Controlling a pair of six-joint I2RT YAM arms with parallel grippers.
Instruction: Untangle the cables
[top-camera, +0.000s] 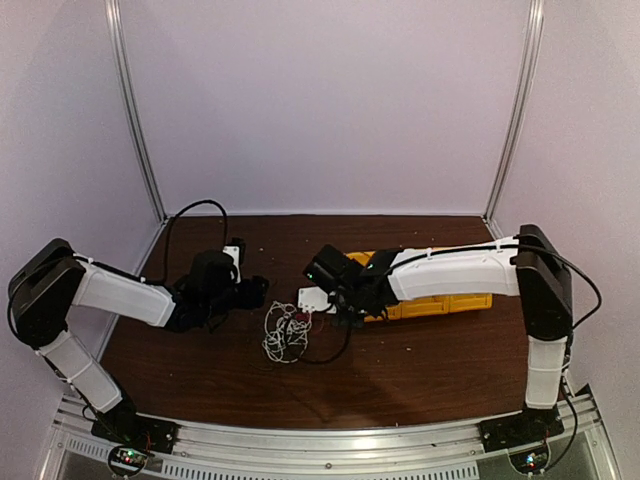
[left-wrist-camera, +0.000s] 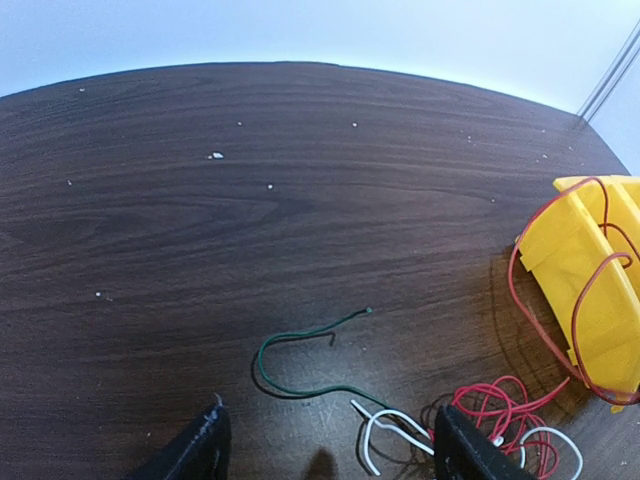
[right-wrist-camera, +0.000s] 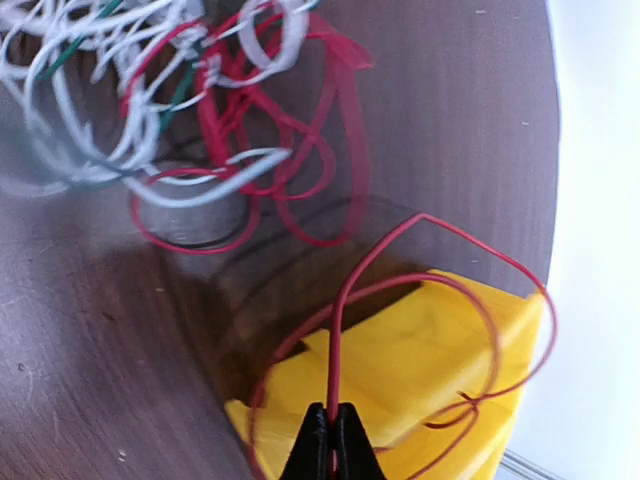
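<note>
Right wrist: fingers (right-wrist-camera: 316, 450) pinching red cable (right-wrist-camera: 334, 340)

Soft, even light is seen. The table (left-wrist-camera: 300, 200) is bent by the left wrist lens. In the right wrist view the white wires (right-wrist-camera: 205, 185) are blurred and faint shadows are cast.

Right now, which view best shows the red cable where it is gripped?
Right wrist: the right fingers pinch the red cable close up, the strand arching over the yellow bin. Left wrist shows its loops on the bin, no grip. Top external shows only a small clump; the grip is hidden.
</note>
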